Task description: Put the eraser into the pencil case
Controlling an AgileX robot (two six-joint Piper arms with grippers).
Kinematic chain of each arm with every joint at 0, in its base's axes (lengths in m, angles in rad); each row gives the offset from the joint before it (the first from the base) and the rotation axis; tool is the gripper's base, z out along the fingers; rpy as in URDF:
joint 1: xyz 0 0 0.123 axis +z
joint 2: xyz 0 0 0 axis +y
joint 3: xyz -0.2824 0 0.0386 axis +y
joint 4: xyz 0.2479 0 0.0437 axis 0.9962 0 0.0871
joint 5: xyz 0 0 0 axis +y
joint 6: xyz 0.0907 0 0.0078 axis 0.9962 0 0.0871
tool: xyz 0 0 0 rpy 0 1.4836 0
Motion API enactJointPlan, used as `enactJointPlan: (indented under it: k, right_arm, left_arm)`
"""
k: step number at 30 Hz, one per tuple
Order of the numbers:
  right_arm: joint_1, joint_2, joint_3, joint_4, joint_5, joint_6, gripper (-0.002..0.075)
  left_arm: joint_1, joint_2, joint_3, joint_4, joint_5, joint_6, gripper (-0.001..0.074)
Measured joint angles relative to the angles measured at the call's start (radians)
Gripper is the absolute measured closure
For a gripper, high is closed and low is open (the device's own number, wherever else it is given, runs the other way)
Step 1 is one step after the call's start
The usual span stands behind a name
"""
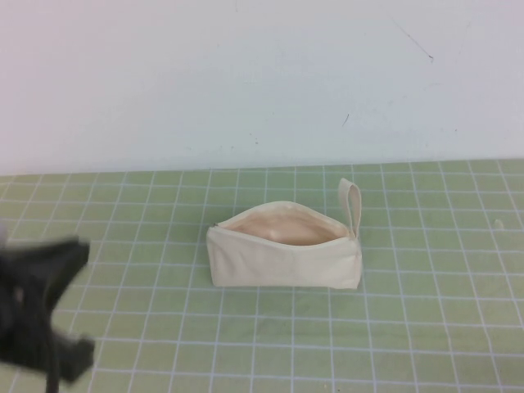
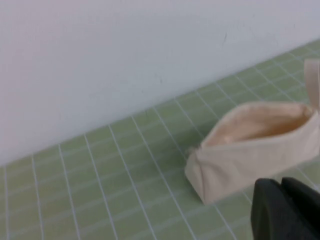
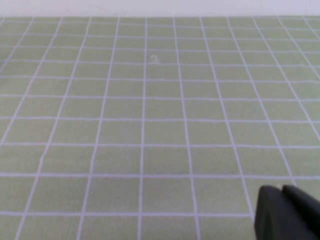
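Observation:
The cream-white pencil case (image 1: 282, 260) stands on the green grid mat in the middle, zip open, showing its pale peach lining. Its loop strap (image 1: 352, 203) sticks up at its right end. The case also shows in the left wrist view (image 2: 250, 155). The eraser shows in no view. My left gripper (image 2: 281, 183) is shut with nothing visible between its fingers; it sits off the case's left end, apart from it. The left arm (image 1: 37, 311) is a blurred dark mass at the lower left. My right gripper (image 3: 281, 189) is shut over bare mat and is out of the high view.
The green grid mat (image 1: 426, 327) covers the table up to a white wall (image 1: 246, 74) behind the case. A small pale speck (image 3: 154, 58) lies on the mat ahead of the right gripper.

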Motion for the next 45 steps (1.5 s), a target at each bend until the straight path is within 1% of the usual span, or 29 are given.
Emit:
enactJointPlan:
  k: [7,12,15,17,20,23,28,33,35,36,39,42,45]
  right_arm:
    - [0.0,0.0,0.0,0.0,0.0,0.0,0.0727]
    - [0.0,0.0,0.0,0.0,0.0,0.0,0.0727]
    - [0.0,0.0,0.0,0.0,0.0,0.0,0.0727]
    - [0.0,0.0,0.0,0.0,0.0,0.0,0.0727]
    - [0.0,0.0,0.0,0.0,0.0,0.0,0.0727]
    - [0.0,0.0,0.0,0.0,0.0,0.0,0.0727]
    - [0.0,0.0,0.0,0.0,0.0,0.0,0.0727]
    - [0.0,0.0,0.0,0.0,0.0,0.0,0.0727]
    - [0.0,0.0,0.0,0.0,0.0,0.0,0.0727]
    - [0.0,0.0,0.0,0.0,0.0,0.0,0.0727]
    - [0.0,0.0,0.0,0.0,0.0,0.0,0.0727]
    - [0.0,0.0,0.0,0.0,0.0,0.0,0.0727]
    - [0.0,0.0,0.0,0.0,0.0,0.0,0.0727]
  left_arm:
    - [0.0,-0.047,0.156,-0.041,0.0,-0.008,0.0735]
    - [0.0,-0.047,0.186,-0.11,-0.002,-0.02,0.0735]
    - [0.0,-0.054,0.205,-0.127,-0.061,-0.023,0.0735]
    - [0.02,-0.076,0.231,-0.143,-0.131,-0.009,0.0735]
    - [0.105,-0.141,0.277,-0.228,-0.252,0.051,0.0735]
    - [0.235,-0.236,0.339,-0.313,-0.332,0.087,0.0735]
    - [0.422,-0.444,0.482,-0.341,-0.349,0.099,0.0736]
    - [0.552,-0.625,0.64,-0.351,-0.344,0.102,0.0736]
    - [0.587,-0.676,0.675,-0.353,-0.304,0.098,0.0736]
    - [0.597,-0.692,0.677,-0.353,-0.258,0.098,0.0736]
    - [0.601,-0.703,0.683,-0.353,-0.101,0.101,0.0736]
    - [0.596,-0.703,0.683,-0.355,-0.086,0.142,0.0736]
    - [0.571,-0.703,0.683,-0.355,-0.083,0.182,0.0736]
